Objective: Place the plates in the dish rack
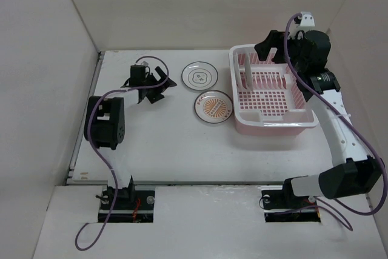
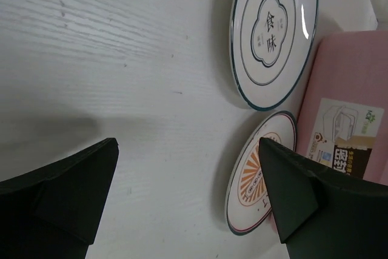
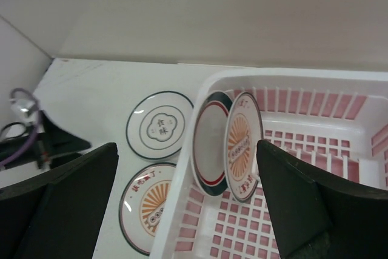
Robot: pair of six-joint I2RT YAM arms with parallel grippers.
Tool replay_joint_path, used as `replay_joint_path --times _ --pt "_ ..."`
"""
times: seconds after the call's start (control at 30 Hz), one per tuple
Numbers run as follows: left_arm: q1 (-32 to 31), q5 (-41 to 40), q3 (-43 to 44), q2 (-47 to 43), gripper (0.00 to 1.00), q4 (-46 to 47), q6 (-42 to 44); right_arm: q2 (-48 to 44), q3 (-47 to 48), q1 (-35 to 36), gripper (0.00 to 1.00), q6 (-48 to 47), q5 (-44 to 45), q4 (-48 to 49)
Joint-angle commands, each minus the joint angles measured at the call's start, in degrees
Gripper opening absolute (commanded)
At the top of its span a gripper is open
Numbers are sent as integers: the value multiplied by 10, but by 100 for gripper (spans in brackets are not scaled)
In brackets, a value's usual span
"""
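Tabletop (image 1: 182,150) matte white, faintly grained, boxed in by plain pale walls (image 1: 36,89). Pink grid-floored dish rack (image 1: 276,125) at two o'clock, two glossy round upright plates (image 3: 212,144) in its slots, possibly touching. Two flat plates (image 1: 200,76) at its nine o'clock. Left gripper (image 2: 188,150) and right gripper (image 3: 187,147) both spread wide, empty.

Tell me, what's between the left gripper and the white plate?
Just bare table between the left gripper and white plate, clearest from the top view.

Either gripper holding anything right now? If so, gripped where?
Nothing held: left gripper is open over the table; right gripper is open at the rack, clear of its plates.
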Motion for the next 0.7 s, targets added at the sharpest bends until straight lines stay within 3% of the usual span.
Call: replay_joint_path --times 0.0,0.33,0.67 --pt "-23 40 57 47 100 81 -35 -28 2 25 100 3 -49 8" --pt "-52 63 175 202 96 119 -90 -86 14 44 100 -14 -49 -35" --pt "-63 27 223 250 82 93 -128 -99 20 49 100 -25 -36 -47"
